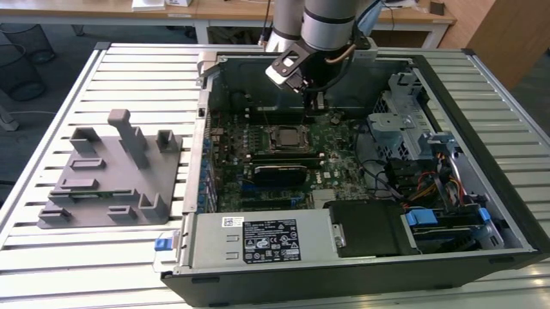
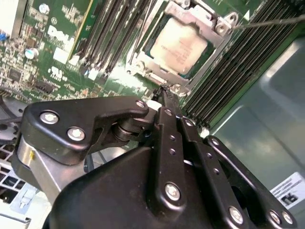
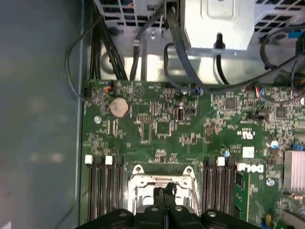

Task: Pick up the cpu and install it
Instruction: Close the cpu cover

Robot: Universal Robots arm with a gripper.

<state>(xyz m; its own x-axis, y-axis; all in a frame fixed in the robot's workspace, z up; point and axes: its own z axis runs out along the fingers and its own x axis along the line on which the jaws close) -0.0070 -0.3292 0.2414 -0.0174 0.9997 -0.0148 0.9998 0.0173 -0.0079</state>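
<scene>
The cpu (image 2: 180,45) lies seated in the socket frame (image 2: 206,19) inside the case (image 1: 481,71), with the gripper (image 2: 163,90) hovering above and to the right of it, its fingers (image 2: 167,125) pressed together and empty; any movement is judged best kept vertical, clear of the lever (image 2: 267,21).

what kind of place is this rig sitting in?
Probably a robotics lab or workshop bench rather than a factory line: an open computer case sits on a slatted metal table, a robot arm reaches into it, and office desks stand behind.
</scene>
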